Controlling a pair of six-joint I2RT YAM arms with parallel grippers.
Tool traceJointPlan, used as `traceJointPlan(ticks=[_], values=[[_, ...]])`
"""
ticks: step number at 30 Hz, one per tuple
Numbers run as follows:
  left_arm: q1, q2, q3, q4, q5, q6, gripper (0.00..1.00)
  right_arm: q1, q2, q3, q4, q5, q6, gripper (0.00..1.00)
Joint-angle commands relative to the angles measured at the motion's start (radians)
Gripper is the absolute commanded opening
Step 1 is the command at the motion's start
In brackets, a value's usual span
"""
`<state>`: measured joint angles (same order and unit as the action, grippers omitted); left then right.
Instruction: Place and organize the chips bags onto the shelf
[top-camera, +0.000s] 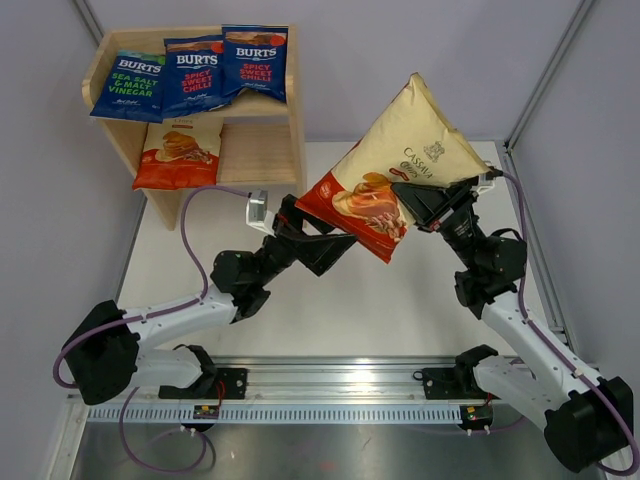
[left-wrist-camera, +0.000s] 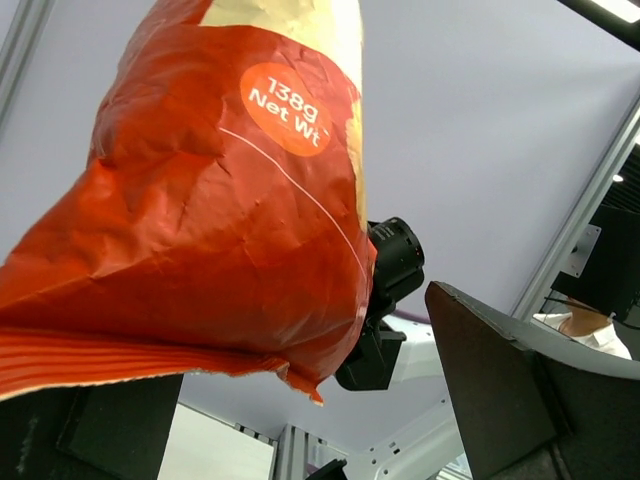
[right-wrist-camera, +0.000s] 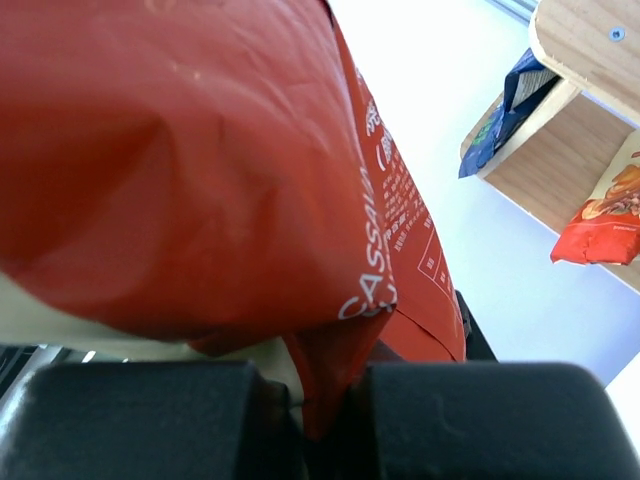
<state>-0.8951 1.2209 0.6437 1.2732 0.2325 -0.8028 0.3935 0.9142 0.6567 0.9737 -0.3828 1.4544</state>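
Note:
My right gripper (top-camera: 412, 198) is shut on the side edge of a cream chips bag with a red-orange bottom (top-camera: 400, 160) and holds it tilted in the air over the table's middle. In the right wrist view the bag (right-wrist-camera: 200, 150) is pinched between the pads (right-wrist-camera: 325, 410). My left gripper (top-camera: 335, 245) is open at the bag's lower corner; in its wrist view the bag's bottom seam (left-wrist-camera: 220, 200) hangs between the spread fingers (left-wrist-camera: 500, 380). The shelf (top-camera: 297, 130) holds three blue BURTS bags (top-camera: 193, 75) on top and one cream bag (top-camera: 180, 152) at the lower tier's left.
The shelf stands at the table's far left corner. The middle and right of its lower tier (top-camera: 260, 150) are bare wood. Frame posts and grey walls ring the white table (top-camera: 350, 310). The shelf also shows in the right wrist view (right-wrist-camera: 570, 140).

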Motion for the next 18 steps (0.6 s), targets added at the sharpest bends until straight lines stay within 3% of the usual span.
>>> traceJointPlan(ticks=[1,5,10,13,15,17,18], values=[[-0.005,0.006,0.034,0.391,-0.061,0.007,0.98,0.022,-0.014,-0.014,0.086,0.015,-0.02,0.04],[-0.005,-0.006,0.008,0.391,-0.134,0.008,0.81,0.034,-0.028,-0.035,0.089,0.015,-0.032,0.05],[-0.005,-0.024,-0.01,0.364,-0.159,0.008,0.47,0.035,-0.04,-0.063,0.082,0.035,-0.048,0.05],[-0.005,-0.041,-0.044,0.362,-0.177,0.008,0.36,0.036,-0.034,-0.063,0.076,0.033,-0.055,0.07],[-0.005,-0.055,-0.061,0.347,-0.179,0.013,0.3,0.036,-0.035,-0.063,0.063,0.032,-0.071,0.16],[-0.005,-0.095,-0.088,0.286,-0.183,0.016,0.23,0.036,-0.066,-0.071,0.012,0.05,-0.112,0.34],[-0.004,-0.118,-0.099,0.258,-0.18,0.027,0.2,0.035,-0.08,-0.074,-0.021,0.061,-0.129,0.52]])
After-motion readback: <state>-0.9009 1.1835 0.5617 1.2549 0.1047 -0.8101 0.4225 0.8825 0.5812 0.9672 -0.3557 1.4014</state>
